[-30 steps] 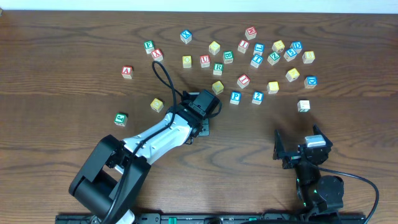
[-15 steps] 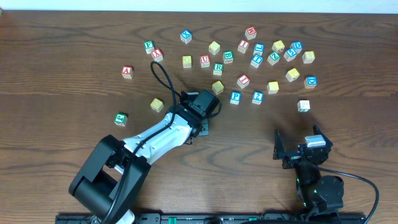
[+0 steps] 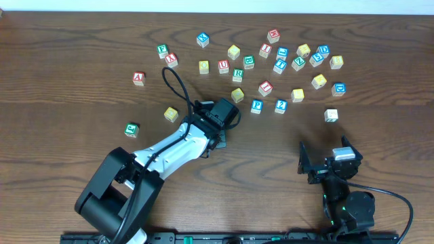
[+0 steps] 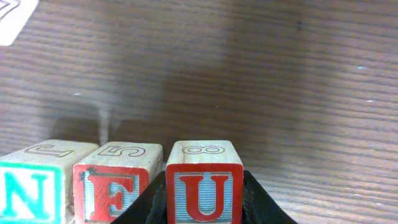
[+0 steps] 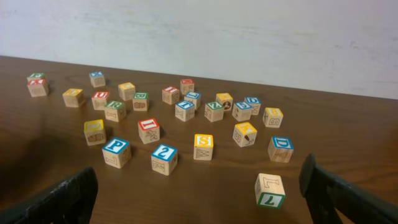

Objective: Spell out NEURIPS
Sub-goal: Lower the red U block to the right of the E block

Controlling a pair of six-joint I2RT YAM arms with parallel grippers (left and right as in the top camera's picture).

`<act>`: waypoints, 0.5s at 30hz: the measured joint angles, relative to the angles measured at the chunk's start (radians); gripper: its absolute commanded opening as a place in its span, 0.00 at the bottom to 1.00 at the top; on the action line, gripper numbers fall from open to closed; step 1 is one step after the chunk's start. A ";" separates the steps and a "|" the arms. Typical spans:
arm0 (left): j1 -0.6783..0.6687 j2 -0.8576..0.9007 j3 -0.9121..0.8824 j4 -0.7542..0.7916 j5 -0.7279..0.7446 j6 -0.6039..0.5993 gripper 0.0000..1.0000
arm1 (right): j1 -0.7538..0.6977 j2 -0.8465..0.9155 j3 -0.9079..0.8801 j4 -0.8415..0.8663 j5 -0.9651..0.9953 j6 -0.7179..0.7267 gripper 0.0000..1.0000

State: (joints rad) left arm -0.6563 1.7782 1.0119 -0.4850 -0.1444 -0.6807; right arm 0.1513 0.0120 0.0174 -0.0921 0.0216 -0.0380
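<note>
1. Left wrist view: the left gripper (image 4: 204, 213) is closed most of the way on the red U cube (image 4: 204, 186). One dark finger presses each side of the cube, and its letter face points at the camera.
2. The U cube stands at the end of a row of 3 on the wooden table (image 4: 280, 74). In this view the row reads green N cube (image 4: 28, 193), red E cube (image 4: 115, 193), then U.
3. Key relation: the U sits just beside the E, with a thin gap between them. Their front faces are roughly in line and both letters are upright. The bottom edge of the U is cut off, so I cannot tell whether it rests on the table.
4. Judgement: the third letter is about in place, so the next move is likely to be opening the fingers without nudging the E.
5. Overhead view: the green R cube (image 3: 238, 74) lies in the scattered group beyond the left gripper, on the far side. The left arm is clearly the nearer one.
6. The right gripper (image 5: 200, 202) is parked at the near right. Its fingers are spread fully apart and hold nothing.
</note>
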 measured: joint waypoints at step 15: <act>0.000 -0.001 -0.001 -0.005 -0.013 -0.003 0.08 | 0.000 0.000 0.000 0.000 0.000 0.000 0.99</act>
State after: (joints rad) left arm -0.6563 1.7771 1.0111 -0.4900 -0.1570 -0.6842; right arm 0.1513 0.0120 0.0174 -0.0921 0.0216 -0.0380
